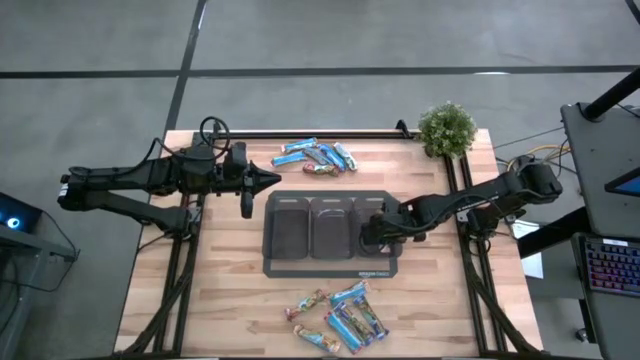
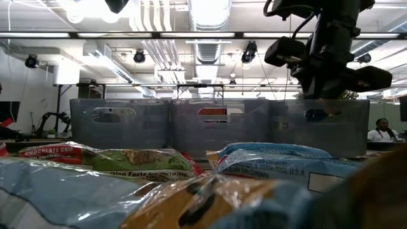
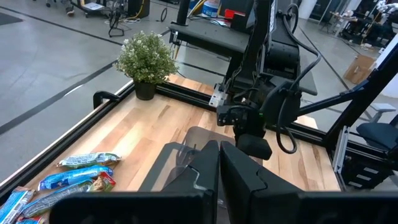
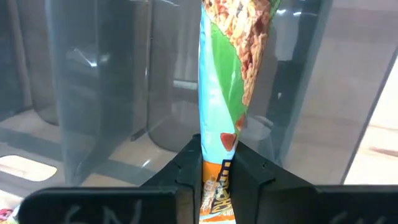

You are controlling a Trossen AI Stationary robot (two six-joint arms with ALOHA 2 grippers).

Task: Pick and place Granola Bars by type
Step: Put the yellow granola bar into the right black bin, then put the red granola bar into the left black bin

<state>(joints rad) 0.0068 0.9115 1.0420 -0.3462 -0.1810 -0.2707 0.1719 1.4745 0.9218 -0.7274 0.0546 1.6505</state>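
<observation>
While two heaps of Granola Bars [image 1: 318,156] wait on the table [image 1: 230,300], the right claw [image 4: 213,163] pinches one bar [image 4: 227,74] above the right-hand bin [image 1: 377,232]; left claw [image 3: 219,163] idles, pressed together. Sorting looks barely started.

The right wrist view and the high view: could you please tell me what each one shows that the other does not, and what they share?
Only the right wrist view shows the granola bar clamped edge-on between the right gripper fingers, hanging over a bin.

Only the high view shows the left gripper, shut and waiting beside the tray, the two bar piles at the table's far and near edges, and the potted plant.

Both show the grey bin tray with the right gripper at its right-hand compartment.
</observation>
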